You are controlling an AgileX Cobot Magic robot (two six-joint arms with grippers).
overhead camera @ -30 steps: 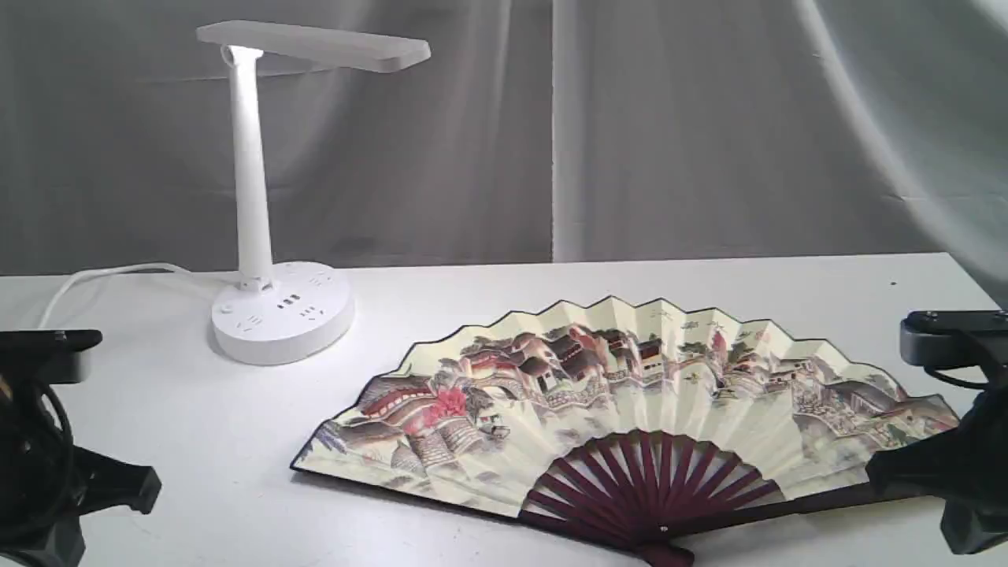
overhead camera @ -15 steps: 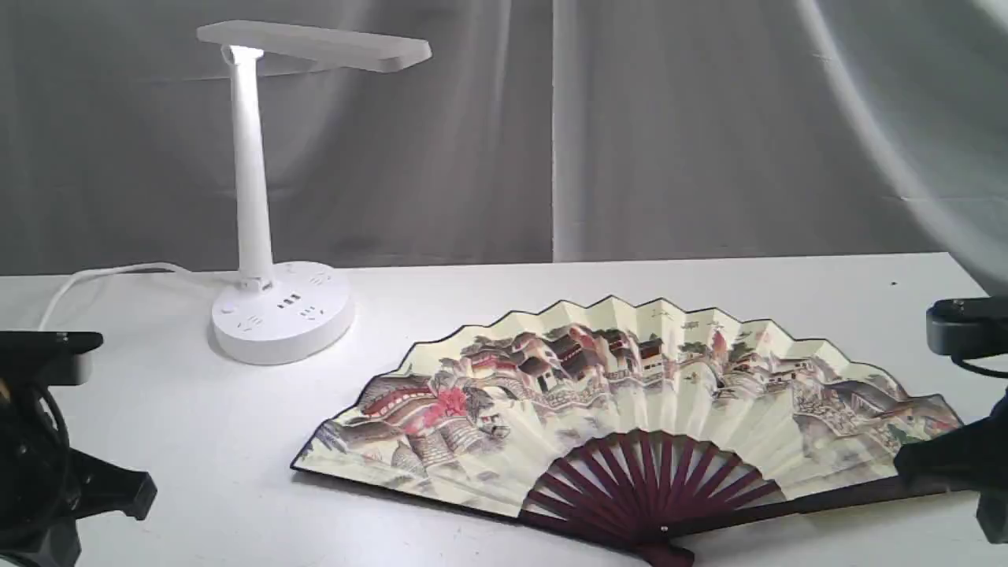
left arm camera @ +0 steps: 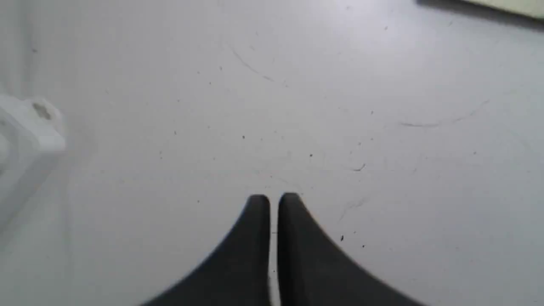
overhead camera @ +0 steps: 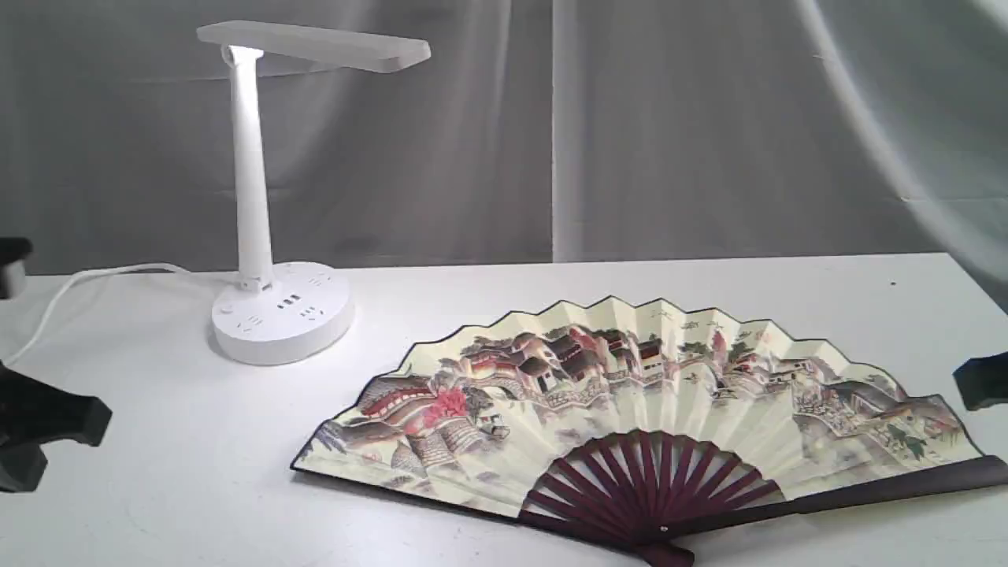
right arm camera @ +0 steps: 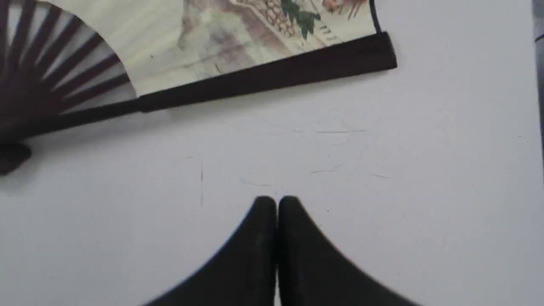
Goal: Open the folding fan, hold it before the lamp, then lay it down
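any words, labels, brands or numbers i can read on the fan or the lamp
No legible text in any view.
The folding fan: tiny dark marks near the leaf's upper edge might be writing, too small to read.
The lamp: sockets on the base, no label readable.

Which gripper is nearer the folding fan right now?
Right. The right gripper, shut, sits just off the folding fan, by its dark end rib, not touching; the left gripper is well clear of its other end, toward the lamp.

The folding fan [overhead camera: 630, 394] lay spread flat on the table [overhead camera: 181, 465], right of and nearer than the lamp [overhead camera: 253, 197] standing behind it.
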